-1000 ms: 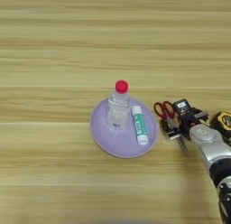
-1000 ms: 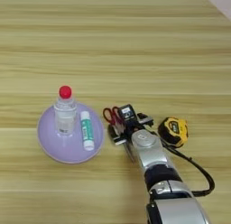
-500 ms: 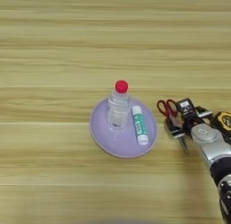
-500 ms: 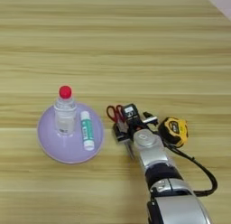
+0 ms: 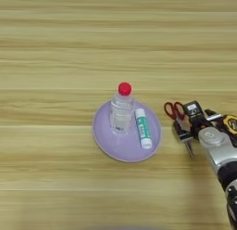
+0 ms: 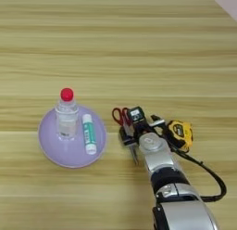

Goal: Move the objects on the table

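Right eye view: glue stick (image 6: 88, 133) already on plate (image 6: 50, 148), gripper (image 6: 131, 133) over scissors (image 6: 125, 127) beside plate, fingers open, 1 object left.

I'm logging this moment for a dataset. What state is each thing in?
Glue stick: capped, lying on the purple plate.
Bottle: capped, upright on the plate.
Scissors: flat on the table, partly under the right gripper.
Tape measure: on the table, tape retracted.
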